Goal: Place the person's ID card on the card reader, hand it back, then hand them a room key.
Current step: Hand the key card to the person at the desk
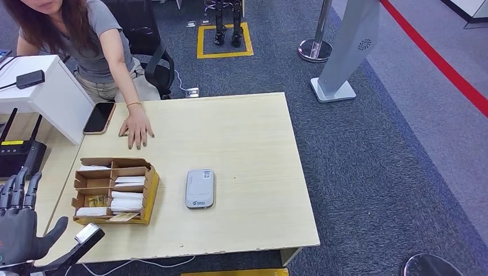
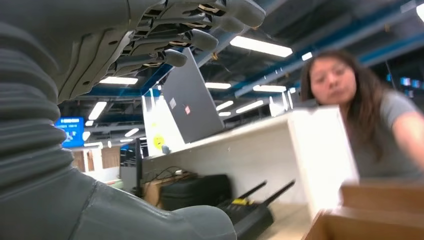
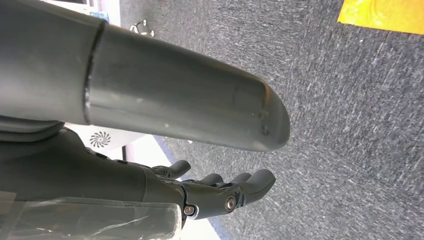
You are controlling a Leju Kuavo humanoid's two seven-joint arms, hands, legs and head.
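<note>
The left hand (image 1: pixel 17 227) is raised at the table's (image 1: pixel 253 149) near corner, fingers apart, holding nothing. The right hand (image 3: pixel 220 192) hangs over the carpet, loosely spread and empty. Ahead of the left hand sits the cardboard organizer (image 1: pixel 114 190) (white cards in its slots), the card reader (image 1: pixel 200 188) just beyond it. Farther off, a person's hand (image 1: pixel 137 127) rests flat on the table.

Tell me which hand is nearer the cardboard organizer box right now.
Left. The left hand hovers open just beside the cardboard organizer box, off the table's near-left edge. The right hand hangs low over the carpet, away from the table.
</note>
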